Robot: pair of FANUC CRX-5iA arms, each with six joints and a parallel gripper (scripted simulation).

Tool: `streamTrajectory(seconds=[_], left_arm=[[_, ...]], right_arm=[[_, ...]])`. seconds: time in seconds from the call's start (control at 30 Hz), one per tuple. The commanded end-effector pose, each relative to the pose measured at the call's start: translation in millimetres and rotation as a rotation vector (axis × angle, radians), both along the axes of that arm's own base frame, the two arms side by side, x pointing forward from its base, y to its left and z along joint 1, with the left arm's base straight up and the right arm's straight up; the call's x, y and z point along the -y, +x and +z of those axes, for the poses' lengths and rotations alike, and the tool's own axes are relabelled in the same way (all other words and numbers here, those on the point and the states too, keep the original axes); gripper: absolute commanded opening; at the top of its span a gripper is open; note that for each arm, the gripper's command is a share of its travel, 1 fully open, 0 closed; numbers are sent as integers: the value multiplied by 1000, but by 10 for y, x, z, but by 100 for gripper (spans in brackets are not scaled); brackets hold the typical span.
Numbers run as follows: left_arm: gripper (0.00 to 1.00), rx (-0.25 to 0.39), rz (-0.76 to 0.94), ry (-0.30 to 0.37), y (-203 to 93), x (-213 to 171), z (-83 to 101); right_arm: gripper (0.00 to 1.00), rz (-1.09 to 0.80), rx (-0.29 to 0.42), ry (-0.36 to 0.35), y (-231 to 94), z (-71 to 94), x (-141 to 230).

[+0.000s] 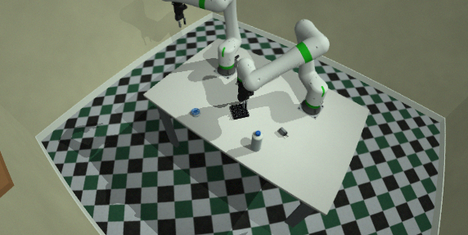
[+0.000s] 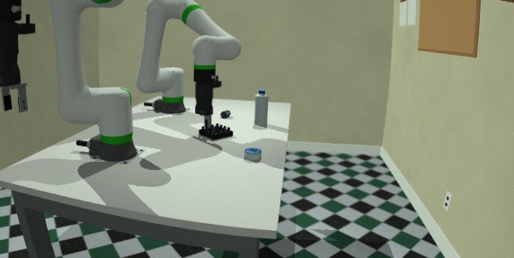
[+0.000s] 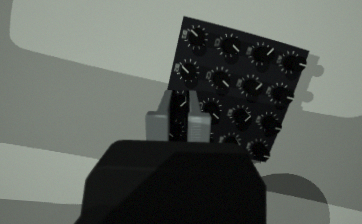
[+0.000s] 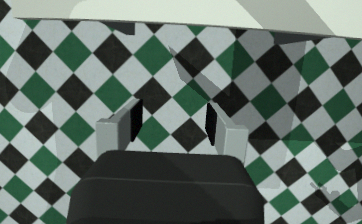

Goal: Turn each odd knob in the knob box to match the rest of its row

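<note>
- The odd knob [image 3: 179, 103] is being gripped by the nearly closed left claw [image 1: 245, 105] [image 2: 208, 126] [image 3: 180, 103].
- Rotation is best being kept coaxial, without lift.
- The right claw [image 1: 182, 24] [image 2: 14, 104] [image 4: 174, 114] is being held empty, fully open.

Claw [image 4: 174, 122] open above checkered floor [image 4: 189, 135]; pale table edge [image 4: 182, 15] beyond.
</note>
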State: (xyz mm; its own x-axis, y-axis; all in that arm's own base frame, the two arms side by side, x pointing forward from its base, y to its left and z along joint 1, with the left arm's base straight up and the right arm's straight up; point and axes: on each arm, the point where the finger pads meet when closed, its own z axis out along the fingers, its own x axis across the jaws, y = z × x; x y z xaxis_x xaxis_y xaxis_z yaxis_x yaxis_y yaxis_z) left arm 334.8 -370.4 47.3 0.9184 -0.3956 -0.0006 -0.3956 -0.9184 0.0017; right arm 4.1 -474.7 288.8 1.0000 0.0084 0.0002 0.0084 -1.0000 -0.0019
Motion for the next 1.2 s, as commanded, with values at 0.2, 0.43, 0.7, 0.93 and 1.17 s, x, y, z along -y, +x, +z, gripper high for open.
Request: streamTrajectory(seconds=[0.2,0.43,0.7,0.93,1.17], left_arm=[[30,2,172,0,4,5,9],[30,2,343,0,4,5,9],[30,1,556,0,4,5,9],[30,1,691,0,4,5,9],[30,1,875,0,4,5,9]], right_arm=[[100,0,0,-2,-1,8,2],[100,0,0,-2,-1,8,2],[100,0,0,-2,-1,8,2],[100,0,0,-2,-1,8,2],[100,0,0,-2,-1,8,2]])
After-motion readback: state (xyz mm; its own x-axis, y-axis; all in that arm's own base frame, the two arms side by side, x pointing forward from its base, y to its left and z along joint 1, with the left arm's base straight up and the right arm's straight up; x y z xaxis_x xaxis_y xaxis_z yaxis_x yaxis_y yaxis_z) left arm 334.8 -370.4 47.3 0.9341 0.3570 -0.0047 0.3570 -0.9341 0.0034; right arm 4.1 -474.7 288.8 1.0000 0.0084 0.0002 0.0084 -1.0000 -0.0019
